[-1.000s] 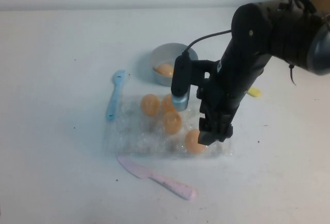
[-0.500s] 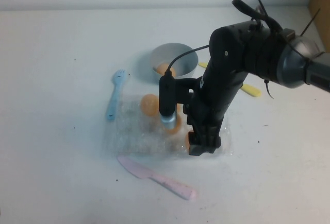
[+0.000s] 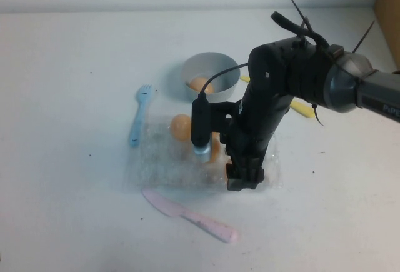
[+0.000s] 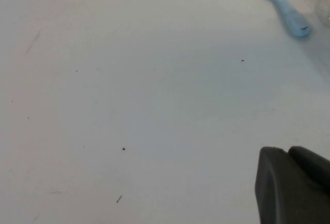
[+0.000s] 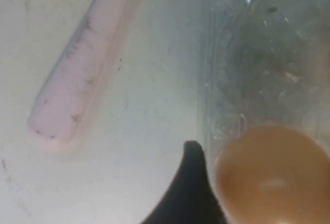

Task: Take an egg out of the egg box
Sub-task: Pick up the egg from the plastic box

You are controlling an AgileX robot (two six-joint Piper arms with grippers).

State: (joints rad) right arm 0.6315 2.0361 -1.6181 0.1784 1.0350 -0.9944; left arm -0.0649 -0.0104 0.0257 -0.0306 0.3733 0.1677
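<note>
The egg box (image 3: pixel 164 167) is a clear crinkly tray in the middle of the table. My right gripper (image 3: pixel 244 178) is down at its front right corner and hides the egg there from above. In the right wrist view that orange-tan egg (image 5: pixel 270 175) sits in its cup of the egg box (image 5: pixel 258 54), with one dark finger (image 5: pixel 188 188) close beside it; the gripper is open. Another egg (image 3: pixel 180 126) shows at the tray's back left. My left gripper (image 4: pixel 286 154) hangs over bare table, its dark fingertips together.
A grey-blue bowl (image 3: pixel 219 65) behind the tray holds one egg (image 3: pixel 199 84). A blue fork (image 3: pixel 140 113) lies left of the tray, a pink knife (image 3: pixel 190 217) in front of it, and a yellow utensil (image 3: pixel 304 109) behind the right arm.
My right arm has swung left and come down onto the tray's front right corner, covering the egg that showed there. The left arm has not moved.
</note>
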